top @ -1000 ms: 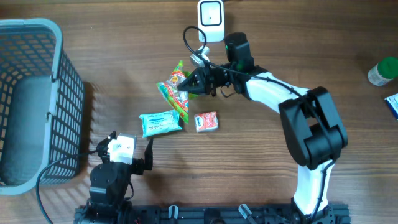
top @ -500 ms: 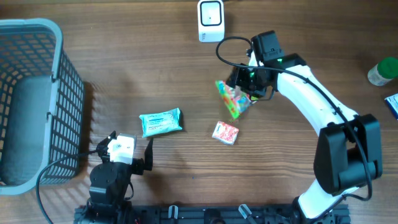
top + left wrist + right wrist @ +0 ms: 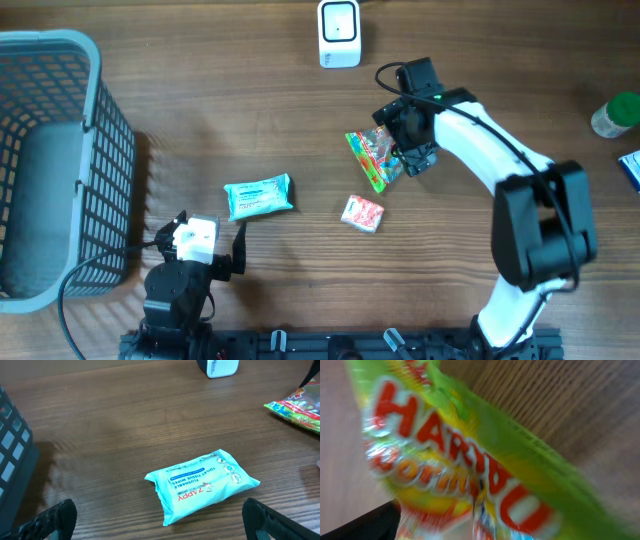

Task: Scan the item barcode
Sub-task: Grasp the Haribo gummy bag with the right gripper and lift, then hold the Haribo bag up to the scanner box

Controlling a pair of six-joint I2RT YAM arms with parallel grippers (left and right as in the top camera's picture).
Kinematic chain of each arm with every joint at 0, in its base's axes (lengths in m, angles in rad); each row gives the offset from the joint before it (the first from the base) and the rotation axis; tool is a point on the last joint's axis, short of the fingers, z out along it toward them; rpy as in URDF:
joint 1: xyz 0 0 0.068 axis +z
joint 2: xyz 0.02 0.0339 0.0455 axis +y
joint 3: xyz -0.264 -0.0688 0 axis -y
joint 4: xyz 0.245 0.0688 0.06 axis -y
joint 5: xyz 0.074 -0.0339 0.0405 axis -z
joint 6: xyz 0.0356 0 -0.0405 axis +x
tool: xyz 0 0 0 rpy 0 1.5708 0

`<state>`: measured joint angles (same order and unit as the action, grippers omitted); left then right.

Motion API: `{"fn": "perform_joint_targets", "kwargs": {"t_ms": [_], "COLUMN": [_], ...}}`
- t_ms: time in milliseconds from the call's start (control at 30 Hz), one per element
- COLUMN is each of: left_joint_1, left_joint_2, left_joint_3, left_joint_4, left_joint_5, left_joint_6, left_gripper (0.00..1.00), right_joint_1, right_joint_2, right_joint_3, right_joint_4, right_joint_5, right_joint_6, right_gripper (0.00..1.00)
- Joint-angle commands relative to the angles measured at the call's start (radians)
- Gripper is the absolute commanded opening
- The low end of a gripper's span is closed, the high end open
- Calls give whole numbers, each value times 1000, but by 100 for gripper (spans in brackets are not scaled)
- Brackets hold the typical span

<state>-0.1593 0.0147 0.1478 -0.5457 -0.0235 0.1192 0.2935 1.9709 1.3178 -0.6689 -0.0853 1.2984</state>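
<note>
You are working over a brown wood-grain table (image 3: 250,110). A grey slatted basket (image 3: 110,130) stands at its left edge and a white barcode scanner (image 3: 339,32) sits at the far edge, near the middle.

Item under task: a green Haribo gummy bag (image 3: 372,157) lies on the table in front of the scanner, a little to its right and apart from it. In the right wrist view the bag fills the frame, blurred, with red lettering showing.

Right gripper (image 3: 400,140): positioned at the bag's right edge. From overhead its jaws appear spread wide, with the edge of the bag between them. You cannot confirm from either view whether a finger touches the bag.

Left gripper (image 3: 203,242): at the near edge of the table, jaws fully apart, nothing between them. Both fingertips (image 3: 50,520) show at the bottom corners of its wrist view.

Other items noted:
- A teal Zappy tissue wipes pack (image 3: 259,196) lies flat just ahead of the left gripper.
- A small red-and-white packet (image 3: 362,213) lies near the bag, on its near side.
- A green-capped bottle (image 3: 615,113) stands at the right edge.
</note>
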Motion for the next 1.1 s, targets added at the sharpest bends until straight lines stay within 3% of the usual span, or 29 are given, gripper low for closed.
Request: {"fn": "perform_joint_targets", "kwargs": {"t_ms": [0,33,67,100,133,200,267,333,433,500,567,667,767,967,1067], "left_joint_1": [6,6,6,6,6,6,6,6,6,6,6,6,6,6,6], "left_joint_2": [-6,-6,-6,-6,-6,-6,-6,-6,-6,-6,-6,-6,-6,-6,-6], "left_joint_3": [0,0,0,0,0,0,0,0,0,0,0,0,0,0,0], "left_joint_4": [-1,-1,-1,-1,-1,-1,-1,-1,-1,-1,-1,-1,-1,-1,-1], "left_joint_5": [16,16,16,16,16,16,16,16,16,16,16,16,16,16,16], "left_joint_6": [8,8,8,8,8,8,8,8,8,8,8,8,8,8,8], "left_gripper": [100,100,100,100,100,100,100,100,100,100,100,100,100,100,100], "right_joint_1": [8,8,8,8,7,-5,-12,-21,-4,10,16,48,84,92,132], "right_joint_2": [90,109,119,118,112,105,99,98,98,98,98,98,98,19,-209], "right_joint_3": [13,13,13,13,14,14,14,14,13,13,13,13,13,13,13], "right_joint_4": [12,9,9,11,21,74,117,173,256,258,368,356,427,477,452], "right_joint_5": [29,40,33,16,-37,-182,-444,-860,-1333,-1482,-1538,-1538,-1530,-1390,-1008], "right_joint_6": [35,27,-8,-26,-55,-161,-320,-500,-536,-439,-435,-157,-46,-155,-225], "right_gripper": [96,72,31,12,5,5,5,5,5,5,4,4,4,5,5]}}
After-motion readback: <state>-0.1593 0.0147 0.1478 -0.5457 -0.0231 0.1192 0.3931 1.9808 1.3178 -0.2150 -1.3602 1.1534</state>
